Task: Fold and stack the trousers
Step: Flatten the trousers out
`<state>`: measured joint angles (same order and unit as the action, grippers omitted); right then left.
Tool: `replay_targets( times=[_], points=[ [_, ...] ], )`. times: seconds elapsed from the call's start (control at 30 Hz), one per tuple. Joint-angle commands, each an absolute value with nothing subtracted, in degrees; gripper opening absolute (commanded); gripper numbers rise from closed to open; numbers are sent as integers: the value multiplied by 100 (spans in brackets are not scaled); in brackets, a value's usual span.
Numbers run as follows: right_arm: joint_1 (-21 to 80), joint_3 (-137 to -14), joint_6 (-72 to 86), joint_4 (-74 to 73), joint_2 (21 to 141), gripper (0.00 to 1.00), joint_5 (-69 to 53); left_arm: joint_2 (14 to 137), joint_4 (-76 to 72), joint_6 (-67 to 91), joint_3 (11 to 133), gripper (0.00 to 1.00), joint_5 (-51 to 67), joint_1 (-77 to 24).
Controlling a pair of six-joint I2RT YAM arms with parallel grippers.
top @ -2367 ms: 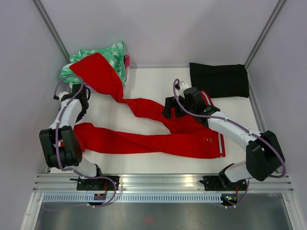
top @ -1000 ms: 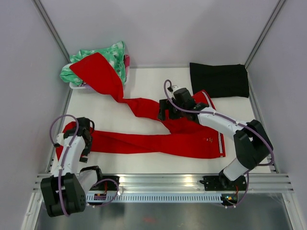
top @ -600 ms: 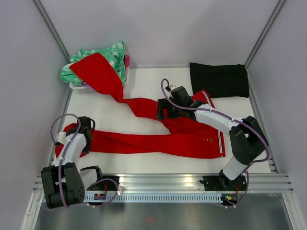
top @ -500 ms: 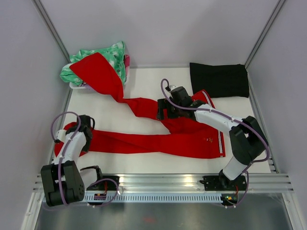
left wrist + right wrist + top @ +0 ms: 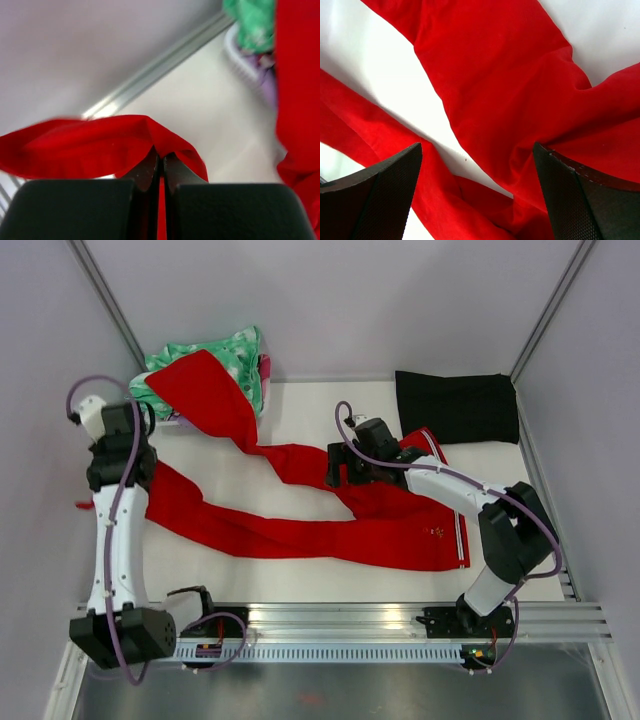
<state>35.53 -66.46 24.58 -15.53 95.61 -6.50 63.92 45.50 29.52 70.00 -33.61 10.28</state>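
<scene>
The red trousers [image 5: 330, 535] lie spread across the white table [image 5: 300, 420]. The left gripper [image 5: 160, 159] pinches one leg end — the right gripper [image 5: 476, 150] hangs wide open over the middle.

The white table [image 5: 300, 420] is carrying two spare textiles. A black cloth [image 5: 457, 407], folded flat into a rectangle, is lying at the table's far right corner. A green-and-white garment [image 5: 235, 355] is sitting crumpled at the table's far left corner (a pink scrap [image 5: 265, 366] is peeking out on its right side), heaped in a pale basket [image 5: 239, 59]. A metal rail [image 5: 340, 618] is running along the table's near edge.
</scene>
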Motion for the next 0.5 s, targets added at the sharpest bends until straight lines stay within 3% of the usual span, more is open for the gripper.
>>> replay_targets(
  times=[0.0,0.23,0.47],
  points=[
    [3603,-6681,2391,-1564,9458,98,-493,7598,4359,1090,8172,2,-3277,1046],
    [3595,-6135,2584,-1661,8930,98,-202,9209,4957,2117,8693,2,-2823,1405],
    [3743,-5915,1944,-1670,8561,98,-746,8660,4466,2767,7517,2,-1873,1986]
  ],
)
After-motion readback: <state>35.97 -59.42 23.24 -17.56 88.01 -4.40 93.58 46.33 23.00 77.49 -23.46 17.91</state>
